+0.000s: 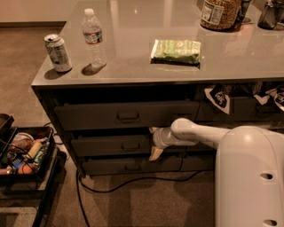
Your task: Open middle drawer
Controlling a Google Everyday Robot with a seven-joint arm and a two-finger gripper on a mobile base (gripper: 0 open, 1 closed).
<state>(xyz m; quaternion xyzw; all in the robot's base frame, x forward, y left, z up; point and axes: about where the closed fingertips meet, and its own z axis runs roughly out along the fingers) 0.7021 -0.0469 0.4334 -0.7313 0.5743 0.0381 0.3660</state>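
The middle drawer (106, 146) is the second of three dark-grey fronts under the counter, with a small bar handle (131, 145) at its centre. My gripper (154, 142) is against the right part of this front, a short way right of the handle. It is open, with one pale fingertip (153, 130) above the front's top edge and the other (155, 154) at its lower edge. The white arm (199, 133) reaches in from the right.
The top drawer (126, 115) and bottom drawer (128, 166) flank the middle one. On the counter (230, 62) stand a can (57, 53), a water bottle (94, 37), a green packet (176, 50) and a jar (218, 12). A black cart (26, 155) stands at left, with a cable (133, 186) on the floor.
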